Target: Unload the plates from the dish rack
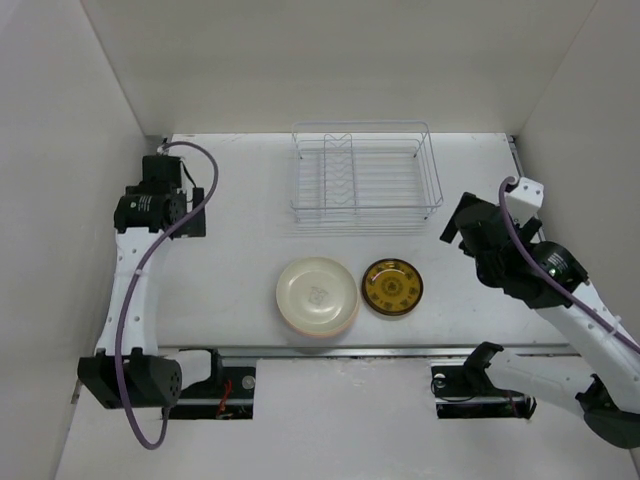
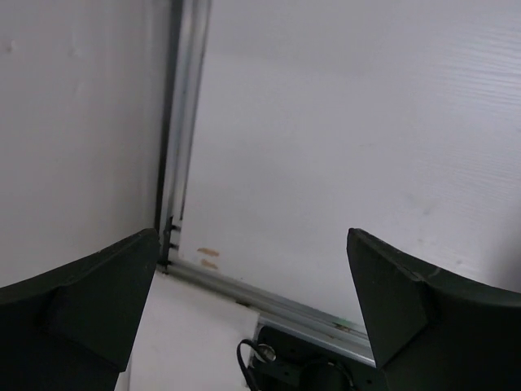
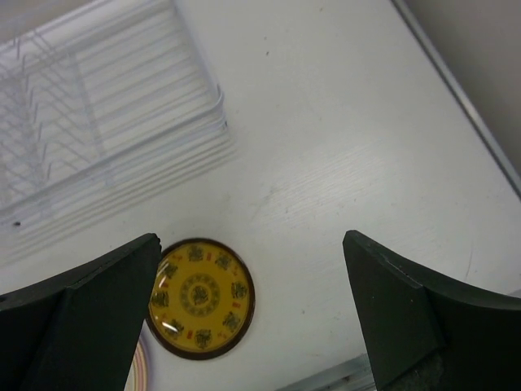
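The wire dish rack [image 1: 365,176] stands at the back middle of the table and holds no plates; it also shows in the right wrist view [image 3: 89,122]. A stack of plates with a cream plate [image 1: 317,295] on top lies near the front edge. A small dark amber patterned plate [image 1: 391,287] lies flat to its right, also in the right wrist view [image 3: 201,297]. My left gripper [image 2: 252,309] is open and empty at the far left, near the wall. My right gripper [image 3: 252,309] is open and empty, raised right of the amber plate.
White walls enclose the table on three sides. A metal rail [image 1: 340,352] runs along the table's front edge, with the arm bases in front of it. A rail also runs down the left wall corner [image 2: 183,130].
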`<state>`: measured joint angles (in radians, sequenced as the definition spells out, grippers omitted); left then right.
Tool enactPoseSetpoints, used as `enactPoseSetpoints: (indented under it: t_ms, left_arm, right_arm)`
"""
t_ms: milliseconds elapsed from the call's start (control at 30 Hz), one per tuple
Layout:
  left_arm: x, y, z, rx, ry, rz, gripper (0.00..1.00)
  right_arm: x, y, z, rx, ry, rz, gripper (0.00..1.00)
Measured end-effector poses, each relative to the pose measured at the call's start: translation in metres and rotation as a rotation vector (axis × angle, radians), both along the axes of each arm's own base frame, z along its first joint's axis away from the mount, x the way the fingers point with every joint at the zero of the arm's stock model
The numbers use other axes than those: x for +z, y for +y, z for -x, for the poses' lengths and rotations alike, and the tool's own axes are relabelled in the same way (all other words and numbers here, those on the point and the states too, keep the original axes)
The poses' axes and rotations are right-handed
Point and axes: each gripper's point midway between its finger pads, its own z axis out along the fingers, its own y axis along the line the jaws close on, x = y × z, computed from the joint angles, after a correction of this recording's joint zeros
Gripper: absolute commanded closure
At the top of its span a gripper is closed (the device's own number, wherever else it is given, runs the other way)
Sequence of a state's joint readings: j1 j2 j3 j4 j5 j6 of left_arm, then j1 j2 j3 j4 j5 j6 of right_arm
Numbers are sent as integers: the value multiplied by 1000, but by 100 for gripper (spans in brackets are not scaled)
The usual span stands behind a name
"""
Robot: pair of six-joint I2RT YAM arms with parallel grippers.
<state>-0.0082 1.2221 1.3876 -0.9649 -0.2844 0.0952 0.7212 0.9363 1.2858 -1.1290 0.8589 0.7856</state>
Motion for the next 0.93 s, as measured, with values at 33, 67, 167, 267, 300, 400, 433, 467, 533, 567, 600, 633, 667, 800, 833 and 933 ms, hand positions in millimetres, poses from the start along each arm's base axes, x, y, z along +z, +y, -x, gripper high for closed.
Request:
enactPoseSetpoints:
  t_ms: [33,67,167,267,300,400,433,467,533,567,600,633,667,800,833,933]
  left_arm:
    - [-4,11,8,47,7,-25,0]
    - [-7,19,15,83,12,-43,0]
    - [-10,36,40,165,6,-85,0]
    - [-4,40,55,201,-37,-96,0]
    - [-2,41,59,210,-55,-93,0]
    - [1,41,67,225,-86,-83,0]
    - [1,41,68,227,-87,-79,0]
    - [1,42,68,232,-87,-75,0]
    - [-2,43,68,243,-78,-66,0]
    - [-4,43,68,248,-71,-60,0]
    - [-5,44,67,255,-63,-56,0]
    - [-7,45,66,260,-54,-52,0]
    - [-9,45,66,264,-44,-48,0]
    - [-13,46,63,277,-20,-35,0]
    - [-13,46,62,280,-21,-32,0]
    - [-12,46,60,285,-23,-30,0]
  right_arm:
    - [8,-5,0,-20,-21,7,0]
    - [15,-10,0,-38,-39,14,0]
    - [27,-20,1,-80,-80,32,0]
    - [30,-28,3,-101,-93,57,0]
    - [31,-30,4,-108,-96,67,0]
    - [31,-33,4,-113,-96,88,0]
    - [30,-34,5,-113,-94,95,0]
    - [29,-35,5,-112,-96,103,0]
    - [25,-39,8,-105,-96,116,0]
    - [23,-42,11,-103,-98,123,0]
    - [23,-44,13,-101,-101,128,0]
    - [25,-50,19,-101,-116,121,0]
    - [29,-55,23,-106,-136,113,0]
    - [44,-72,37,-134,-214,75,0]
    - [46,-74,38,-138,-227,68,0]
    - [48,-74,37,-140,-236,62,0]
